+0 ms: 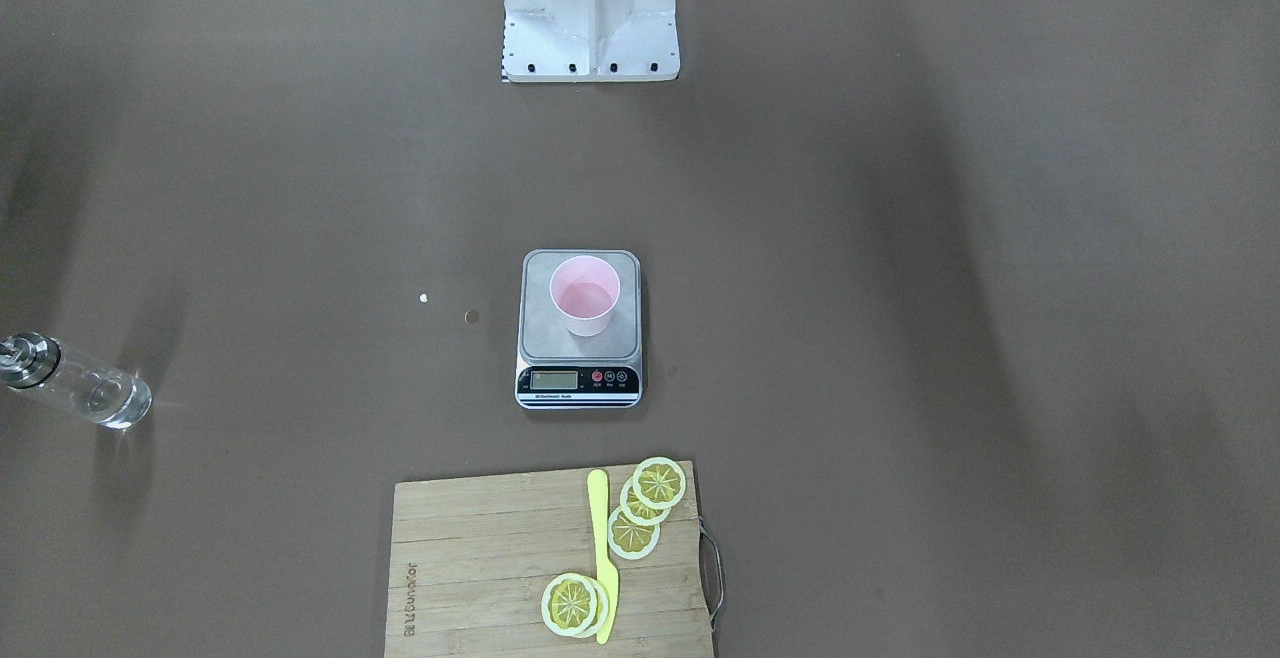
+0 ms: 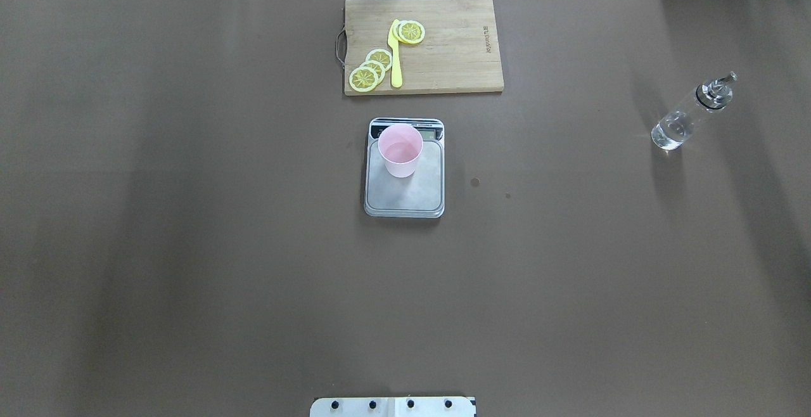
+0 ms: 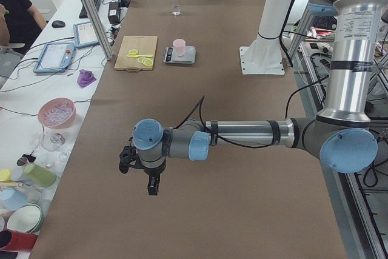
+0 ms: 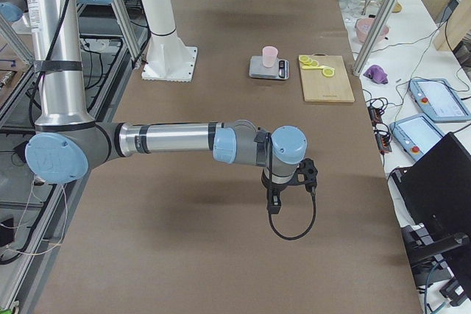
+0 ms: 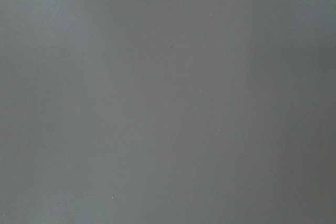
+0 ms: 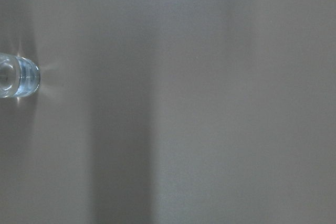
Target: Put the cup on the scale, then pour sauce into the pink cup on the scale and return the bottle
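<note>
The pink cup [image 1: 585, 296] [image 2: 400, 149] stands upright on the scale [image 1: 580, 343] [image 2: 405, 195] at the table's middle, toward the display end of the platform. A faint liquid line shows inside it. The bottle [image 1: 75, 383] [image 2: 687, 116] stands alone far out on the robot's right, with clear sauce [image 2: 673, 130] in its lower part; its base shows at the left edge of the right wrist view [image 6: 18, 75]. My left gripper [image 3: 140, 173] and right gripper [image 4: 291, 182] hover over bare table far from these things. They show only in the side views, so I cannot tell whether they are open or shut.
A wooden cutting board [image 1: 480, 558] [image 2: 456, 43] with lemon slices [image 2: 370, 68] and a yellow knife [image 2: 395, 56] lies beyond the scale. The white robot base [image 1: 590, 28] is opposite. Side benches hold bowls, tablets and cables; a person sits at the left bench [image 3: 15, 10].
</note>
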Robot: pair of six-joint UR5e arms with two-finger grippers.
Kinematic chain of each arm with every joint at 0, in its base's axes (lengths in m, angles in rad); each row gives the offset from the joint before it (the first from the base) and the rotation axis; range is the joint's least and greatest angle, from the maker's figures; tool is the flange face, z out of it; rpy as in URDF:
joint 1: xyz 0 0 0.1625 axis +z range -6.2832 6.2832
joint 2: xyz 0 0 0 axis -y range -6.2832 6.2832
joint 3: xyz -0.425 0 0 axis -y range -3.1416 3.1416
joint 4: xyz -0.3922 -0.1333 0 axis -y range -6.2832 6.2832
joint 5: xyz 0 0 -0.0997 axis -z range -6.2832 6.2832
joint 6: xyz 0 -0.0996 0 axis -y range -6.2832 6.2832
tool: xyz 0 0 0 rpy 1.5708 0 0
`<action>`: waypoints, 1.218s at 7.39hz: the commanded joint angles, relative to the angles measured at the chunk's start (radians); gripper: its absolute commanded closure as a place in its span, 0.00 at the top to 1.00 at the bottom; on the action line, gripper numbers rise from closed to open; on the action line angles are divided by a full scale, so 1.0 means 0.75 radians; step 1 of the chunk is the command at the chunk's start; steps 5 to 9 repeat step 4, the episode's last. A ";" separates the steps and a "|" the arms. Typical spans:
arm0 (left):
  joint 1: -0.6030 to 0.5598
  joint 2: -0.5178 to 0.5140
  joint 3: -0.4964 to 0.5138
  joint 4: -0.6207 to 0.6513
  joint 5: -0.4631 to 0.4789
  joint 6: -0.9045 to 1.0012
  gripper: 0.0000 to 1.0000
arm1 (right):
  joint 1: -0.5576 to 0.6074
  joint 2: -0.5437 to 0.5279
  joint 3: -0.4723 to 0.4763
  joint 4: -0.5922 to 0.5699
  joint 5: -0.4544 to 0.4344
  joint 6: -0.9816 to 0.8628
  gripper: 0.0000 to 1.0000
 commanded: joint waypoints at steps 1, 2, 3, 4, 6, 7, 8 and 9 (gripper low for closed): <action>0.000 -0.005 -0.040 0.004 0.008 -0.001 0.99 | 0.000 -0.006 0.008 0.000 0.007 0.008 1.00; 0.000 -0.003 -0.055 0.006 0.008 -0.001 0.99 | 0.000 -0.012 0.018 -0.002 0.007 0.008 1.00; 0.000 -0.003 -0.049 0.006 0.008 -0.001 0.99 | 0.000 -0.014 0.026 -0.006 0.007 0.014 1.00; 0.000 -0.001 -0.049 0.006 0.006 -0.001 0.99 | 0.000 -0.012 0.024 -0.006 0.003 0.020 1.00; 0.000 -0.001 -0.049 0.006 0.006 -0.001 0.99 | 0.000 -0.012 0.024 -0.006 0.003 0.020 1.00; 0.000 -0.001 -0.049 0.006 0.006 -0.001 0.99 | 0.000 -0.012 0.024 -0.006 0.003 0.020 1.00; 0.000 -0.001 -0.049 0.006 0.006 -0.001 0.99 | 0.000 -0.012 0.024 -0.006 0.003 0.020 1.00; 0.000 -0.001 -0.049 0.006 0.006 -0.001 0.99 | 0.000 -0.012 0.024 -0.006 0.003 0.020 1.00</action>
